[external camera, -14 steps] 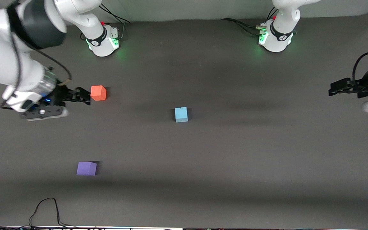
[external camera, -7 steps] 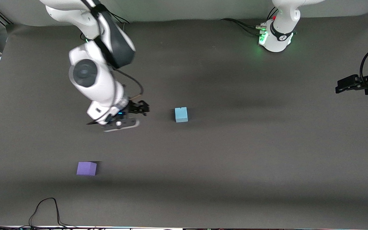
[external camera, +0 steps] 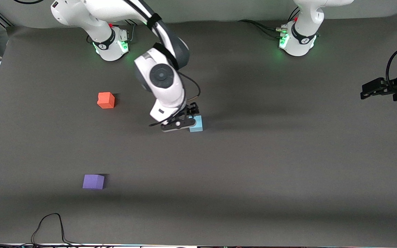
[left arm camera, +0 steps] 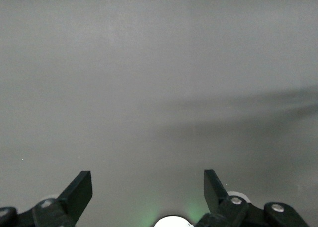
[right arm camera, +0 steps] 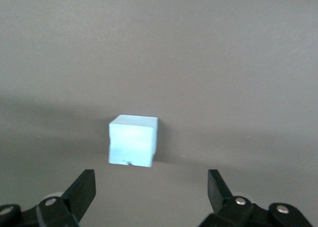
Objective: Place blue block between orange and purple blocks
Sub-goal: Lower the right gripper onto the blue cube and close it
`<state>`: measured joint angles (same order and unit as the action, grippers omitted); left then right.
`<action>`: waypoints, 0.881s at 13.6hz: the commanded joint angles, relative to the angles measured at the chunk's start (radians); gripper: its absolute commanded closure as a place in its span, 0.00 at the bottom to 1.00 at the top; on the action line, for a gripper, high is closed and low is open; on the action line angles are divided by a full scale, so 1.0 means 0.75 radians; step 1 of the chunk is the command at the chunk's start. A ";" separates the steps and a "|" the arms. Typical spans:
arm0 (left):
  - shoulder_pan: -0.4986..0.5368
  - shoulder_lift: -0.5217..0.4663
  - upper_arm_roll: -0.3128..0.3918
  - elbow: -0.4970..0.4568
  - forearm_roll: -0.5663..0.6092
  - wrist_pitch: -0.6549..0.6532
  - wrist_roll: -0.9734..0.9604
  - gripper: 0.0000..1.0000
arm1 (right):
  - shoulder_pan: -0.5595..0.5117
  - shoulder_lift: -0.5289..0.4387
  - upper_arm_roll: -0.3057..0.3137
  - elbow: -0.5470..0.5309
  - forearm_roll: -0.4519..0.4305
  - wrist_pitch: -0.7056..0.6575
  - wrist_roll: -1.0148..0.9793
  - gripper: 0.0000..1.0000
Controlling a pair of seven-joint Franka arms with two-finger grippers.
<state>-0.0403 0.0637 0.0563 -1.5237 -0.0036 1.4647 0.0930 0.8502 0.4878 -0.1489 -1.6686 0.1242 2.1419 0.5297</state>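
The blue block (external camera: 196,124) sits mid-table, partly covered by my right hand. My right gripper (external camera: 192,111) hangs well above the mat, open. In the right wrist view the blue block (right arm camera: 133,140) lies a little ahead of the right gripper (right arm camera: 150,187), outside its spread fingertips, notch edge toward me. The orange block (external camera: 106,100) rests toward the right arm's end. The purple block (external camera: 93,181) lies nearer the front camera than the orange one. My left gripper (external camera: 368,90) waits at the left arm's end, and in the left wrist view the left gripper (left arm camera: 147,185) is open over bare mat.
Both arm bases (external camera: 110,46) (external camera: 298,41) stand along the back edge with cables beside them. A black cable loop (external camera: 48,224) lies on the mat near the front edge, close to the purple block.
My right arm has swung from beside the orange block across the mat to the blue block. The orange block, covered half a second ago, shows again. The left gripper has barely shifted.
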 commanded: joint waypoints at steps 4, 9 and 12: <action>-0.032 -0.034 0.017 -0.040 0.013 0.062 -0.110 0.00 | 0.110 0.098 -0.020 -0.113 0.023 0.277 0.199 0.00; -0.030 -0.034 -0.001 -0.040 -0.012 0.072 -0.194 0.00 | 0.167 0.221 -0.028 -0.117 0.012 0.423 0.249 0.00; -0.026 -0.034 -0.003 -0.040 -0.012 0.054 -0.130 0.00 | 0.165 0.239 -0.031 -0.139 -0.030 0.458 0.249 0.00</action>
<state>-0.0499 0.0636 0.0492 -1.5262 -0.0061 1.5016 -0.0205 0.9597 0.6603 -0.1573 -1.7605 0.1203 2.4575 0.6990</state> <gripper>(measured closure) 0.000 0.000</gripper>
